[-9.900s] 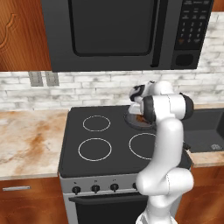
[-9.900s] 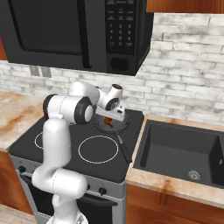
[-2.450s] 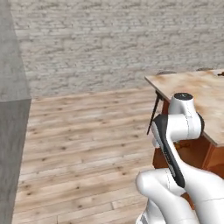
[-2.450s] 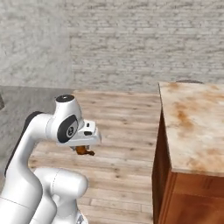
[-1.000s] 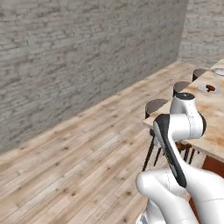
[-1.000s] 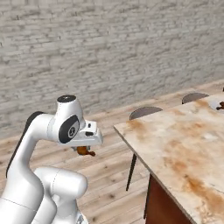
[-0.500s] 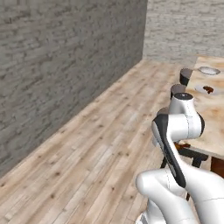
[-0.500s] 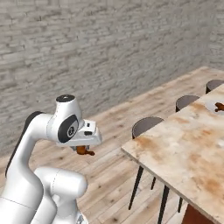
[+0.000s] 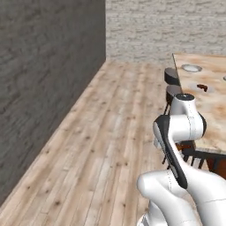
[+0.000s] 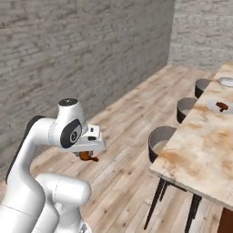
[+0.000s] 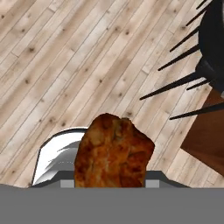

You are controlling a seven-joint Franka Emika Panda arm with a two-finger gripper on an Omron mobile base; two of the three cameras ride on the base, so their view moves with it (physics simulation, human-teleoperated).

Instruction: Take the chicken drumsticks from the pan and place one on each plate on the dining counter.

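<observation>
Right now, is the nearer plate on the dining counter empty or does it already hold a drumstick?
It holds one: a reddish-brown drumstick lies on the nearer plate. The gripper carries the other drumstick.

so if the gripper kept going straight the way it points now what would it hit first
Most likely the wooden floor: the gripper, shut on a chicken drumstick, points down at bare planks, beside the stool legs.
</observation>
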